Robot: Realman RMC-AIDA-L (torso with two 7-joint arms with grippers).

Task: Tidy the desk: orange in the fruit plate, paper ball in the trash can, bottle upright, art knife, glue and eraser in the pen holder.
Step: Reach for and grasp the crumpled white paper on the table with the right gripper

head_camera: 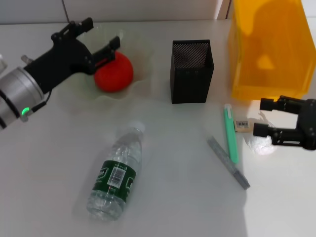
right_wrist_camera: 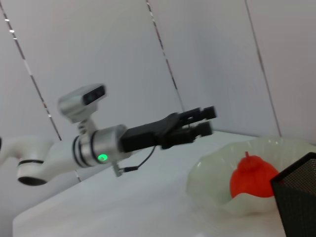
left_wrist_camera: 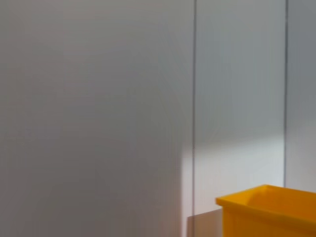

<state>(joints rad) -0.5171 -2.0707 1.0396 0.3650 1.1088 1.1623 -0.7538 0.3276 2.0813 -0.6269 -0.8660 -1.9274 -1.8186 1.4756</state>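
The orange [head_camera: 113, 71] lies in the translucent fruit plate [head_camera: 140, 49] at the back left; both also show in the right wrist view, the orange [right_wrist_camera: 252, 175] in the plate [right_wrist_camera: 212, 177]. My left gripper [head_camera: 103, 32] is open and empty just above and left of the orange. The clear bottle [head_camera: 116, 173] lies on its side at the front. A green glue stick [head_camera: 230, 133], a grey art knife [head_camera: 228, 163] and a small eraser [head_camera: 242, 125] lie right of centre. My right gripper [head_camera: 260, 117] is open beside the eraser, over a pale crumpled paper ball [head_camera: 259, 144].
The black mesh pen holder [head_camera: 192, 71] stands at the back centre and shows at the edge of the right wrist view [right_wrist_camera: 301, 197]. The yellow trash can [head_camera: 269, 49] stands at the back right; its rim shows in the left wrist view [left_wrist_camera: 266, 205] against a wall.
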